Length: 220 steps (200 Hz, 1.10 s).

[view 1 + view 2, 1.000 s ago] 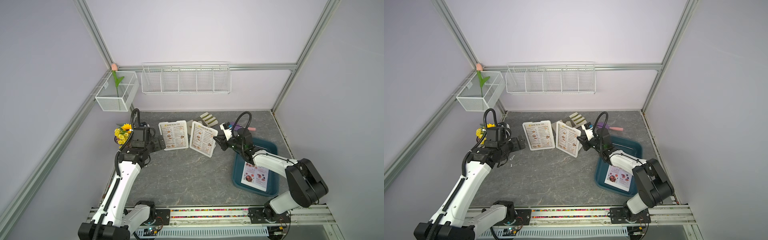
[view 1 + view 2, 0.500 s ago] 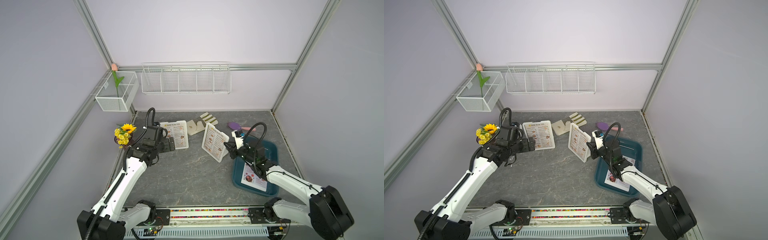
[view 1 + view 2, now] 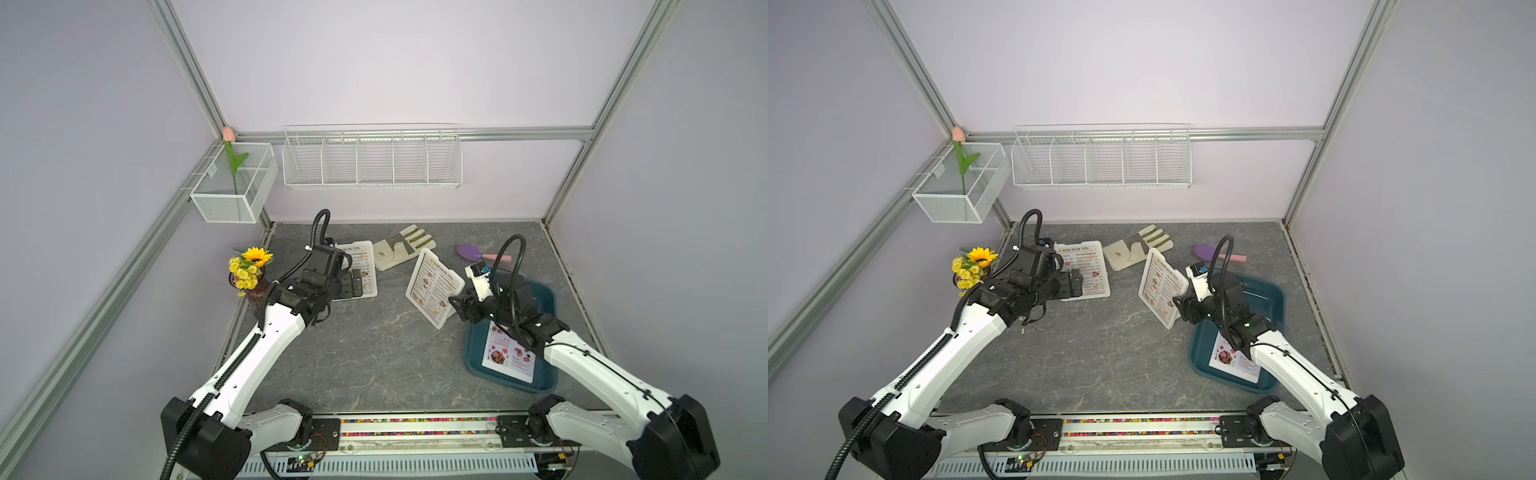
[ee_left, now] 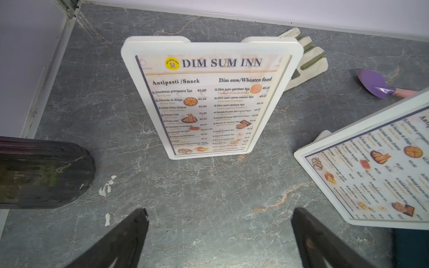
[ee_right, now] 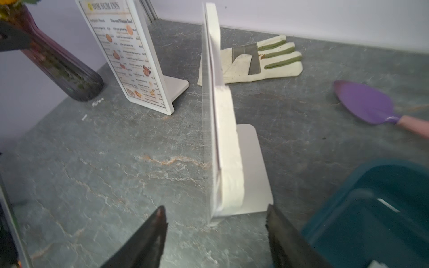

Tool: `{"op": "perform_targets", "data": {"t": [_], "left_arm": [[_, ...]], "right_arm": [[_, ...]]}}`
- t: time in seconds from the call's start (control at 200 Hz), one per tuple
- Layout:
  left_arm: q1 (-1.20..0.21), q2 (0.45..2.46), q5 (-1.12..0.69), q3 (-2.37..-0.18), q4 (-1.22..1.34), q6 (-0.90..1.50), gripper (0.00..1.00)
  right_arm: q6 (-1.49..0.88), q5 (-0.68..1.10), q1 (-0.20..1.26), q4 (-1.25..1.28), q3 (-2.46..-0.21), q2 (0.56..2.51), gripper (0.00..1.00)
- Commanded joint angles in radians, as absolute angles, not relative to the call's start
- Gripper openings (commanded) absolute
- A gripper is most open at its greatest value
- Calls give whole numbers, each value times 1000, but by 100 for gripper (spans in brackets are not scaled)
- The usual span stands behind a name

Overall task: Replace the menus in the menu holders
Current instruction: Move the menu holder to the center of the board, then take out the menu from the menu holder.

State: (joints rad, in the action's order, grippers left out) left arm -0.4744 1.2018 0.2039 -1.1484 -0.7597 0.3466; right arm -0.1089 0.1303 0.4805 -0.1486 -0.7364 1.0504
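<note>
Progress nil: both menu holders [image 3: 434,286] hold Dim Sum menus [image 4: 209,102]; special menu [image 3: 509,357] lies in the tray [image 3: 544,303]; your left gripper [image 4: 219,210] and right gripper [image 5: 216,207] gape empty.

Grey marbled table [image 3: 365,353] fills the lower middle of both top views. Cream work glove [image 3: 401,247] with green finger stripes lies flat, upper centre of the table, near the back wall. Purple trowel [image 3: 468,251] with a pink handle lies right of the glove, apart from it. Dark teal tray [image 3: 544,303] sits at the right edge of the table. Dark ribbed vase [image 3: 257,297] with a sunflower bunch [image 3: 250,266] stands at the table's left edge. White mesh basket [image 3: 232,195] hangs upper left with a pink tulip [image 3: 228,134] in it. White wire rack [image 3: 372,160] is on the back wall, top centre. Small white paper scraps [image 4: 106,186] lie on the table just beside the vase, lower left of the left wrist view.
</note>
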Motion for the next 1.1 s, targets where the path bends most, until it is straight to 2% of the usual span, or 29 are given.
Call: {"op": "perform_targets", "data": {"t": [0.0,0.075,0.21,0.295,0.355,0.575,1.095], "left_arm": [[-492,1211,222,-1169,-790,351,99],[-506,1221,230,-1169,-806,345,99],[-525,1228,232,-1161,-810,358,99],[-533,1220,228,-1159,-809,367,99],[-536,1215,227,-1158,-811,371,99],[-546,1210,221,-1146,-815,376,99],[-546,1193,232,-1138,-819,364,99]], "right_arm": [[-86,104,458,-425,-902,993,79],[-78,143,441,-504,-1043,1062,77],[-23,167,441,-625,-1298,1270,54],[0,171,440,-689,-1435,1380,44],[15,193,441,-731,-1513,1441,40],[29,240,441,-775,-1602,1568,37],[32,277,448,-754,-1606,1668,33]]}}
